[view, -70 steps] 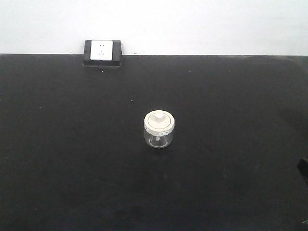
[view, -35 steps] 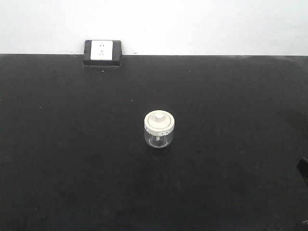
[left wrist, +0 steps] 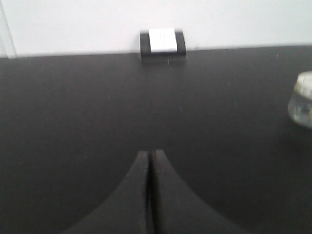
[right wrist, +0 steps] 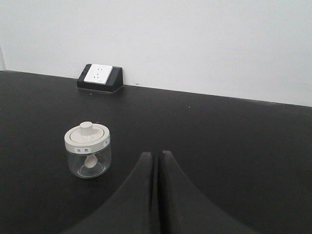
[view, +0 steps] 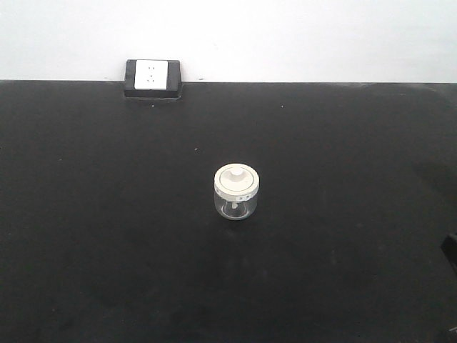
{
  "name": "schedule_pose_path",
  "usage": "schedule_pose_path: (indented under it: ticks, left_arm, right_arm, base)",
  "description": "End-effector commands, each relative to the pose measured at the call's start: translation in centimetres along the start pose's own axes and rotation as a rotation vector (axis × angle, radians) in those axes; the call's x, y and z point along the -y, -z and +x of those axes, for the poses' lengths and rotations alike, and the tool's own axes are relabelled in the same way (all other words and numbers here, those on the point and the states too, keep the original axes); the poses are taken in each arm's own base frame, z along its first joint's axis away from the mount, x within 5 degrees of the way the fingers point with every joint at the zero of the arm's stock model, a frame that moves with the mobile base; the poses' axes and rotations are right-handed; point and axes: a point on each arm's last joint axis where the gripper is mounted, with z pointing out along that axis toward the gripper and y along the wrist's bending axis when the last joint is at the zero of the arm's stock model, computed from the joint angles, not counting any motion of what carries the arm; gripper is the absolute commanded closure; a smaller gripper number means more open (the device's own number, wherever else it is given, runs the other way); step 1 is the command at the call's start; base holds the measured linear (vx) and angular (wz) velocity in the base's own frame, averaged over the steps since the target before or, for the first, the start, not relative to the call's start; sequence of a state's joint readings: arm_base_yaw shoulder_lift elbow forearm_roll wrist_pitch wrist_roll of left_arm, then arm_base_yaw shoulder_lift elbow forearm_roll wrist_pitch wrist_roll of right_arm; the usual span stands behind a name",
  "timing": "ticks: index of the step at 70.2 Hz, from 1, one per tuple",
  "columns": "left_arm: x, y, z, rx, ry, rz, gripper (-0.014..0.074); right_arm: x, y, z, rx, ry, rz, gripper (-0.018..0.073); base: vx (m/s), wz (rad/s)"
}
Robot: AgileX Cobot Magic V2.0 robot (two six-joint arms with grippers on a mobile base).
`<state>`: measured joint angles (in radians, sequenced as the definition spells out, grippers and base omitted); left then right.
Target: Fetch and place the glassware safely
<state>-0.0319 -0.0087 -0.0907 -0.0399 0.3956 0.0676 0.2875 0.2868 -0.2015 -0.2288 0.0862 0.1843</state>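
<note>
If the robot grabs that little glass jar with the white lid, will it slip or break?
The glass jar looks smooth and clear, so it could probably slip in a loose grip and might crack if dropped. It is squat and stands upright on the black table, so it likely won't tip easily. The lid just seems to sit on top, so it may come loose if tilted.

Left gripper (left wrist: pixel 150 161) pressed together; jar (left wrist: pixel 302 100) (blurred) far right.

The left wrist view is blurred throughout, and its right edge cuts off the glass jar (left wrist: pixel 302 100), leaving only part of lid and body. The small dark marks on the lid's rim (right wrist: pixel 84 150) can be made out as Chinese characters in the right wrist view.
</note>
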Motion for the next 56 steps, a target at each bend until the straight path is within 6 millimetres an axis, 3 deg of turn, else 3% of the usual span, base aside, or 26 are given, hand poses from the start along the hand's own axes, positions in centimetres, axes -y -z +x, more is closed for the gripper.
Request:
schedule_pose_path:
  ticks: [1,11,56]
  left_arm:
    - [0.0,-0.3,0.1,0.088,0.021,0.000,0.0603]
    - [0.0,-1.4,2.5,0.122,0.024,-0.008,0.0603]
    - [0.0,-1.3,2.5,0.110,0.022,-0.007,0.0603]
  right_arm:
    - [0.0,0.0,-1.5,0.087,0.022,-0.006,0.0562]
    - [0.0,0.0,-1.5,0.089,0.022,-0.006,0.0562]
    - [0.0,0.0,-1.5,0.089,0.022,-0.006,0.0562]
  base:
    - [0.00,0.01]
    - [0.00,0.00]
    - [0.00,0.00]
